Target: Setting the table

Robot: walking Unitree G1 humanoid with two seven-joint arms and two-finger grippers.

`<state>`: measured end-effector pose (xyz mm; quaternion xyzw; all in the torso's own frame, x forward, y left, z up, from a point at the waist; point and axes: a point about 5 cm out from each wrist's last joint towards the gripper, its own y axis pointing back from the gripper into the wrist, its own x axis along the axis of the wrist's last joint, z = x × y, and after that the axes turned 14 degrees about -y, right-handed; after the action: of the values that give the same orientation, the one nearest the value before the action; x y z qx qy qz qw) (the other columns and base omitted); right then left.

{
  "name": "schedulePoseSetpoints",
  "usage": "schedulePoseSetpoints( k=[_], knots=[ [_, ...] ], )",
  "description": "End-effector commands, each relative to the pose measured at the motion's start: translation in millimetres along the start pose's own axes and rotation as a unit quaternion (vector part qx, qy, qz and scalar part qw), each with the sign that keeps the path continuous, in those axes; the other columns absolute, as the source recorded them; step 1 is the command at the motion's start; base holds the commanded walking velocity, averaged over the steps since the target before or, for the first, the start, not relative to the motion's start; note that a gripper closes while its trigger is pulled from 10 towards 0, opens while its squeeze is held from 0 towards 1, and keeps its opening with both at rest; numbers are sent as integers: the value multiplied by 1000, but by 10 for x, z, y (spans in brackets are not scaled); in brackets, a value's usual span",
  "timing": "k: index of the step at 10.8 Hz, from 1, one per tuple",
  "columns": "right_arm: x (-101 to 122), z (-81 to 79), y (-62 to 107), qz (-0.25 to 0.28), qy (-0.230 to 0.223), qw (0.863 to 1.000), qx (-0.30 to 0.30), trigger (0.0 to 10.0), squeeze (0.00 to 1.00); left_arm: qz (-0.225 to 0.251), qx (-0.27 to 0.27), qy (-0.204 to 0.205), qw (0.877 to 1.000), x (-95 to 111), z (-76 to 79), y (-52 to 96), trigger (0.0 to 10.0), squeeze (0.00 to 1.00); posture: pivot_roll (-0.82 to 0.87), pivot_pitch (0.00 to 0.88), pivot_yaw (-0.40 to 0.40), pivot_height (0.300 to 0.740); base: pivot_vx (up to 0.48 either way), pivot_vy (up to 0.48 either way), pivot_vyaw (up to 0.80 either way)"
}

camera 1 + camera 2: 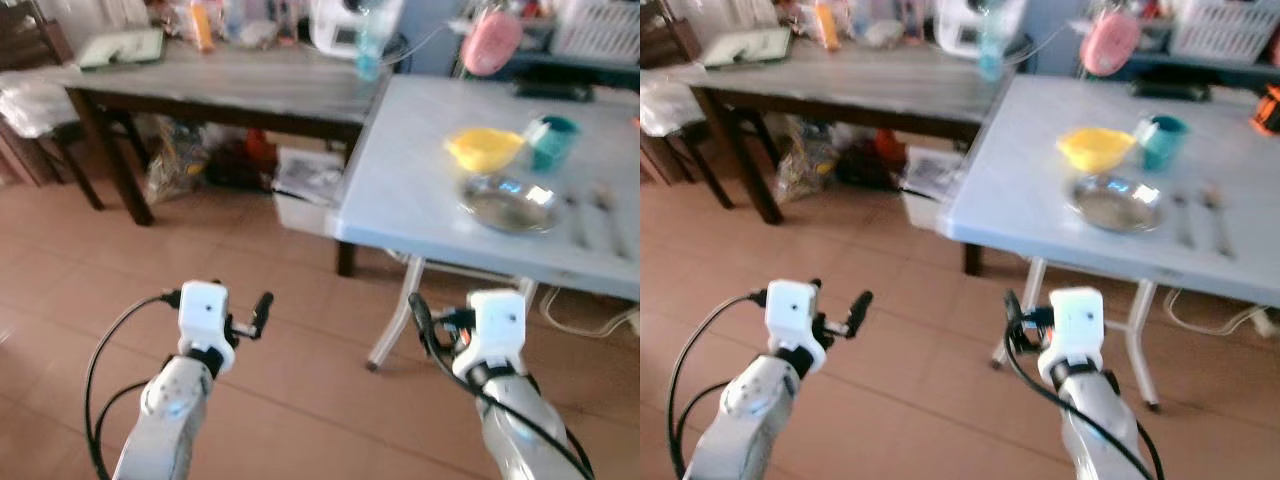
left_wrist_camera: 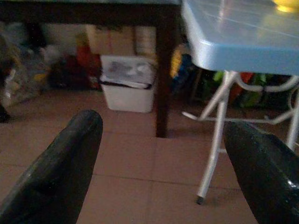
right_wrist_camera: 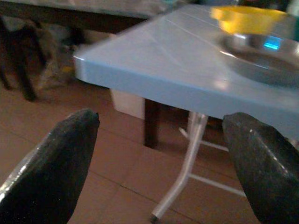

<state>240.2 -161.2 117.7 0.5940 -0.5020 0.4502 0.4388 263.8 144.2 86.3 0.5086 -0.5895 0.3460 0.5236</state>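
Ahead, round steel plate (image 1: 507, 204) on smooth blue table (image 1: 400, 180); both jaws wide, empty

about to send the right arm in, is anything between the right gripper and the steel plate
Nothing visible stands between. The open right gripper hangs just in front of the blue table's near edge; the steel plate lies beyond it, yellow bowl behind.

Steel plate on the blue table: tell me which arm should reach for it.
Right. The right gripper hangs open nearest the blue table, and the steel plate lies on its side; the left gripper is farther off over the floor.
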Motion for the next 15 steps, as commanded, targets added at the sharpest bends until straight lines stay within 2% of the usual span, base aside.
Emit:
schedulePoseSetpoints(
  k=[1,4,5,6,10,11,12,13,15],
  knots=[
    [51,49,12,12,2,1000,-10,10000,0,6,-9,-4,1000,30,38,-19,10000,0,-34,45,36,740,0,-352,0],
    [95,32,-22,22,7,1000,-8,10000,0,9,-7,-3,1000,41,32,-37,10000,0,-32,40,31,740,0,-350,0],
    [105,39,-27,24,9,1000,-10,10000,0,28,-11,1,1000,89,48,-36,10000,0,-36,38,29,740,0,0,0],
    [111,44,-19,26,14,1000,-9,10000,0,40,-4,-16,999,138,48,-33,10000,0,-36,37,30,740,0,0,0],
    [130,55,13,28,17,999,-10,10000,0,76,24,-36,996,277,-35,7,10000,0,-40,47,34,740,0,0,0],
    [127,64,15,27,17,999,-10,10000,0,75,27,-36,996,277,-42,4,10000,0,-40,49,34,740,0,0,0],
    [126,57,17,27,17,999,-9,10000,0,80,13,-11,997,287,-25,-3,10000,0,-45,50,33,740,0,0,0],
    [129,58,19,27,17,999,-9,10000,0,82,6,-6,997,288,-10,-3,10000,0,-47,50,32,740,0,0,0],
    [128,80,38,26,17,999,-12,10000,0,79,-1,0,997,251,14,13,10000,0,-54,51,33,740,321,0,0]
  ],
)
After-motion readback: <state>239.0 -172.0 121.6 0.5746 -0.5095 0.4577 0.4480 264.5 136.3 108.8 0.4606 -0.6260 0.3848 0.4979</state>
